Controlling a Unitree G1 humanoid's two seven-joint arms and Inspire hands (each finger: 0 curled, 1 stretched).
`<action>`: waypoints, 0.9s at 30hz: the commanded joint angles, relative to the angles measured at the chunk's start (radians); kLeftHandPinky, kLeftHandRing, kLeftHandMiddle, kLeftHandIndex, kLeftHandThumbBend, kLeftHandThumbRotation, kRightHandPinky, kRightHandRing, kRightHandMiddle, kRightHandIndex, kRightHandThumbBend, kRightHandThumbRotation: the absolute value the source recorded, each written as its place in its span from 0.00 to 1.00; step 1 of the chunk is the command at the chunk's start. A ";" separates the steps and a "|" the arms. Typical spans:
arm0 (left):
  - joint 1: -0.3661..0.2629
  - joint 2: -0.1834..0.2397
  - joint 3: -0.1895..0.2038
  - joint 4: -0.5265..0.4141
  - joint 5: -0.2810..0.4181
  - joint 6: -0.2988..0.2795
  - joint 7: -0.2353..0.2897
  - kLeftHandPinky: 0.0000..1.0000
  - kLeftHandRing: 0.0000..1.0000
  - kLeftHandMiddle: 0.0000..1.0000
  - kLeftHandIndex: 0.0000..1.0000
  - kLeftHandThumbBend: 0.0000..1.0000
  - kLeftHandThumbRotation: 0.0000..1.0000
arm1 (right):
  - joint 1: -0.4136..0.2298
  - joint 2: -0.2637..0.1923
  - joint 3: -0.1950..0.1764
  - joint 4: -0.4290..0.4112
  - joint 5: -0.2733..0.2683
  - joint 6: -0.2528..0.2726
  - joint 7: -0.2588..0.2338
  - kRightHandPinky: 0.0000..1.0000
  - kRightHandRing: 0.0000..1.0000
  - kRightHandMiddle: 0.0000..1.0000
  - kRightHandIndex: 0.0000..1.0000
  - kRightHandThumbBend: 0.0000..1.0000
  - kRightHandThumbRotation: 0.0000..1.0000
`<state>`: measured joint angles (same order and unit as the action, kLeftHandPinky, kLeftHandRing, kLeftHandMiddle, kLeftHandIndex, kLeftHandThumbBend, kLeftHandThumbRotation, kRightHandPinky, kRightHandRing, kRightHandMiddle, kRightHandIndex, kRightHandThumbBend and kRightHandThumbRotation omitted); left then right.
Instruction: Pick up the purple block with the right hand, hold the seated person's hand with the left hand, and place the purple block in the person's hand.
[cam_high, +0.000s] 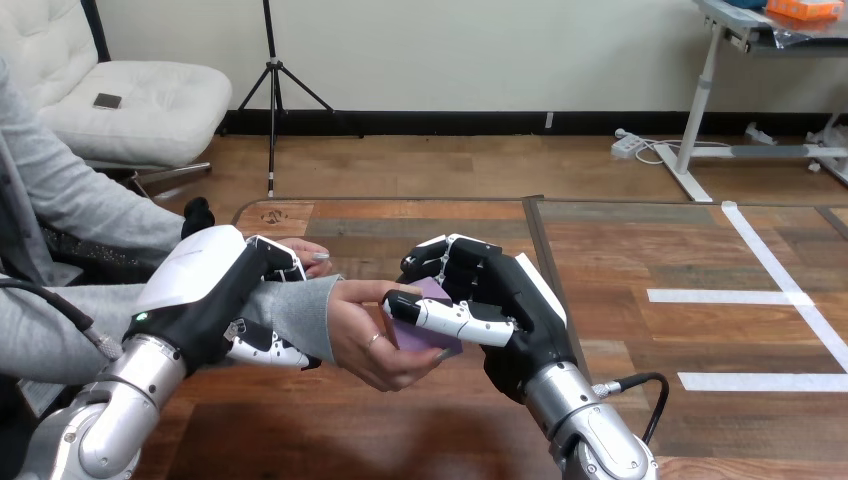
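My right hand (520, 300) sits in the middle of the frame, fingers curled over the purple block (422, 338) and thumb lying across its front face, so the block is pinched between them. The block rests just right of the person's hand (362, 335), touching its open palm, with that hand's fingers cupped beneath the block's lower edge. At the left of the frame my left hand (205, 285) is wrapped round the person's wrist (the one in the grey sleeve (300, 315)), fingers over the top and thumb underneath. Fingertips of the person's other hand (312, 252) peek out just above my left hand's fingers. All of this hovers above the wooden table (330, 430), lower centre.
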<state>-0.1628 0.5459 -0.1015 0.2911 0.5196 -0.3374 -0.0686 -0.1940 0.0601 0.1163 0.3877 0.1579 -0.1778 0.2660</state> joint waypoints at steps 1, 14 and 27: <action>-0.156 -0.059 0.013 -0.038 -0.056 -0.067 0.057 0.20 0.25 0.31 0.34 0.69 0.00 | -0.020 0.032 0.018 -0.078 0.003 -0.010 0.016 0.33 0.36 0.41 0.45 0.85 0.00; -0.150 -0.057 0.016 -0.047 -0.065 -0.062 0.044 0.21 0.25 0.32 0.34 0.68 0.00 | -0.016 0.031 0.012 -0.103 0.008 0.047 0.000 0.36 0.40 0.45 0.48 0.83 0.00; -0.136 -0.036 0.013 -0.068 -0.025 -0.064 0.062 0.34 0.41 0.45 0.45 0.74 0.03 | -0.014 0.039 -0.016 -0.155 0.110 0.173 0.033 0.43 0.49 0.54 0.56 0.84 0.09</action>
<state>-0.1628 0.5454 -0.1013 0.2913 0.5196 -0.3378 -0.0672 -0.1878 0.0597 0.1108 0.3151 0.2174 -0.0403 0.2783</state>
